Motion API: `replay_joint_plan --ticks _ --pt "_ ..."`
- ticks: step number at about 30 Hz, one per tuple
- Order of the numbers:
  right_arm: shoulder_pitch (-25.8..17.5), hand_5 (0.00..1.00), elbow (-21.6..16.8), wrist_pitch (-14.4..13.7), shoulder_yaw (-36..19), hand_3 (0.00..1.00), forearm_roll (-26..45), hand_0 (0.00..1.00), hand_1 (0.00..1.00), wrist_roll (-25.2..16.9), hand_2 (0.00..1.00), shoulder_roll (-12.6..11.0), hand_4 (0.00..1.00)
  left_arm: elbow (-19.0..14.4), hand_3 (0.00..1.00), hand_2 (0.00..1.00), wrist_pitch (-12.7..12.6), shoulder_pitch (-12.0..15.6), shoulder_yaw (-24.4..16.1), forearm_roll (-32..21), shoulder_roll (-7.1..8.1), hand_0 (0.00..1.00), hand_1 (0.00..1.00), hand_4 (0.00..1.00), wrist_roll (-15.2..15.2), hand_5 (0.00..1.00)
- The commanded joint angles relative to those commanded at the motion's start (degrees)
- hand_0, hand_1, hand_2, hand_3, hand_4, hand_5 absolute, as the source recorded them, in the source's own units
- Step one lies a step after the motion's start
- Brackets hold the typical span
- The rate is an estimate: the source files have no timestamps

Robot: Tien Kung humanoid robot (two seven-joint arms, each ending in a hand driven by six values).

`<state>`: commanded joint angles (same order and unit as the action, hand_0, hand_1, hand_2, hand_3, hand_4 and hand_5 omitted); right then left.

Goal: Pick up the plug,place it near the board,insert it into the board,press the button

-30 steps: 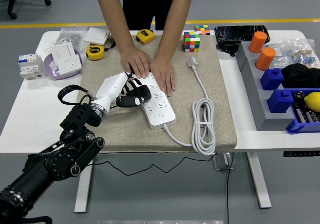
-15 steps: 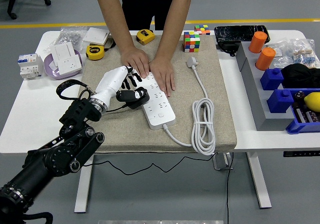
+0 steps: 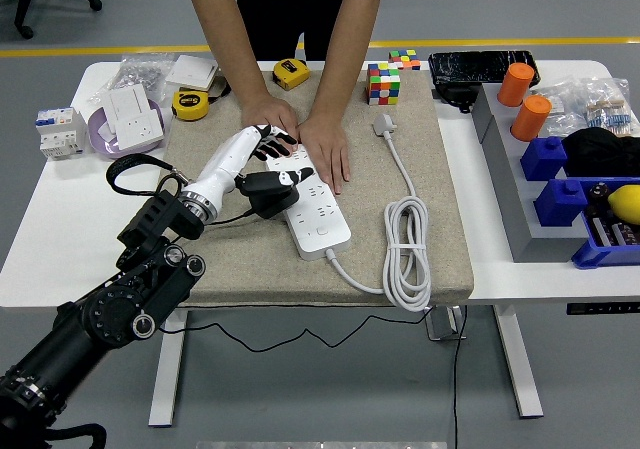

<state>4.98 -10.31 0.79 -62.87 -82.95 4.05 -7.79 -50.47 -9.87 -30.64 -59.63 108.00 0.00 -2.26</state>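
The robot's left hand has carried the chunky black plug up and to the right over the last second, from beside the long white power board to just over its left edge; the fingers have opened around the plug, which is not yet seated. The board lies on the tan felt mat in the middle of the white desk; a person at the far edge presses both hands on the board's far end, steadying it. I judge insertion is next; the button waits. The right arm is unseen.
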Motion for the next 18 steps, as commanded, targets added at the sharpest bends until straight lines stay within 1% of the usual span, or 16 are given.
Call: replay_joint_plan --ticks 2,3,6,8,9,15,16,18 --pt "0.05 0.57 0.0 0.0 0.06 0.603 0.03 0.81 0.718 -0.01 0.694 0.0 0.884 1.78 0.858 0.884 0.35 -0.18 0.19 1.78 0.0 0.902 0.928 0.998 0.51 0.686" --pt "0.04 0.57 0.0 0.0 0.02 0.604 0.01 0.81 0.718 -0.01 0.693 -0.01 0.884 2.31 0.866 0.887 0.56 -0.11 0.26 2.45 0.0 0.925 0.929 0.998 0.69 0.582" --pt "-0.09 0.57 0.0 0.02 -0.24 0.604 -0.32 0.81 0.718 0.06 0.693 -0.09 0.884 2.79 0.866 0.887 0.96 0.09 0.91 3.68 0.0 0.925 0.929 0.998 1.23 0.582" --pt "-0.18 0.57 0.0 0.03 -0.39 0.604 -0.52 0.81 0.718 0.11 0.693 -0.15 0.884 2.94 0.866 0.887 0.48 0.15 1.67 5.3 0.0 0.925 0.929 0.998 1.7 0.582" --pt "-0.21 0.571 0.0 0.04 -0.32 0.604 -0.49 0.809 0.718 0.1 0.694 -0.16 0.884 3.03 0.764 0.756 0.23 0.2 1.94 6.06 0.0 0.771 0.79 0.998 1.85 0.396" --pt "-0.17 0.571 0.0 0.02 0.06 0.604 -0.19 0.809 0.718 -0.05 0.694 -0.13 0.884 3.48 0.764 0.756 -1.54 0.36 3.08 9.37 0.0 0.771 0.79 0.998 2.58 0.396" --pt "-0.18 0.571 0.0 0.02 0.09 0.604 -0.18 0.809 0.718 -0.06 0.694 -0.13 0.884 3.52 0.609 0.591 -1.85 0.33 3.19 9.83 0.0 0.548 0.617 0.998 2.67 0.313" --pt "-0.2 0.571 0.0 0.04 0.06 0.604 -0.25 0.809 0.718 -0.05 0.694 -0.15 0.884 3.56 0.609 0.591 -2.41 0.28 3.36 10.47 0.0 0.548 0.617 0.998 2.79 0.313"
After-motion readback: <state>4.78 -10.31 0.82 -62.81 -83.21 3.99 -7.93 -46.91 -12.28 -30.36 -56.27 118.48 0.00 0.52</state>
